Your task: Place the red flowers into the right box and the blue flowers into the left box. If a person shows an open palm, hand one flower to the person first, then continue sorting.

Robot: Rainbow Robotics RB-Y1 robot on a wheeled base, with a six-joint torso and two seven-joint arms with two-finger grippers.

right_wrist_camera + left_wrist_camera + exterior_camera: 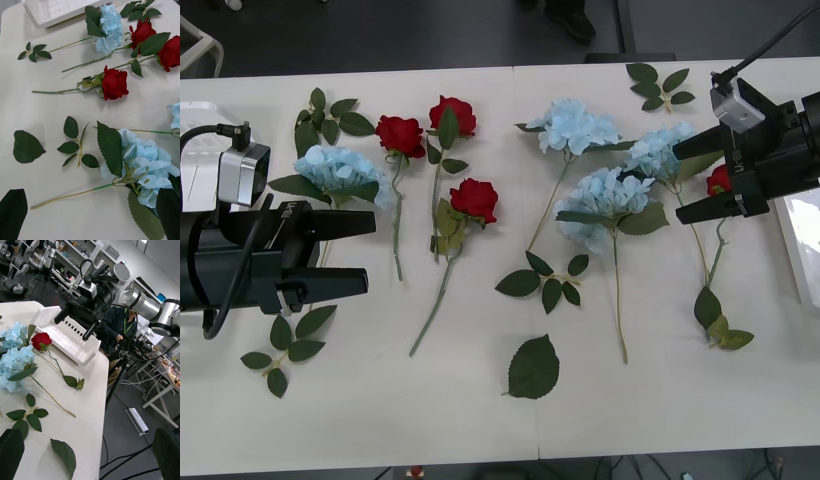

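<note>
The right gripper (702, 182) hovers with its 2 black fingers spread wide and empty, on either side of the 4th red rose (719, 180) at the table's right end. This rose lies close beside a blue hydrangea (657, 150), and its stem (717, 262) runs alongside that hydrangea's stem. In my judgement the main risk is that closing here pinches hydrangea petals or a leaf along with the rose, or that lifting drags the neighbouring stem. The right box (800, 245) is just beside it, so a short carry should do.

The left gripper (350, 252) waits over the table's left end, fingers also parted and holding nothing, near another blue hydrangea (340, 170).

The front view counts 4 roses and 4 hydrangeas, all on the table, none yet boxed. 3 roses (400, 134) lie left of centre, 2 more hydrangeas (580, 125) right of centre, with loose leaf sprigs (548, 282) scattered about.

The left wrist view shows the right box (67, 335) whole, ribbed and empty, with the right gripper (75, 324) above it. The right wrist view shows a corner of the left box (56, 11) beyond the far hydrangea (108, 28). No open palm is visible.
</note>
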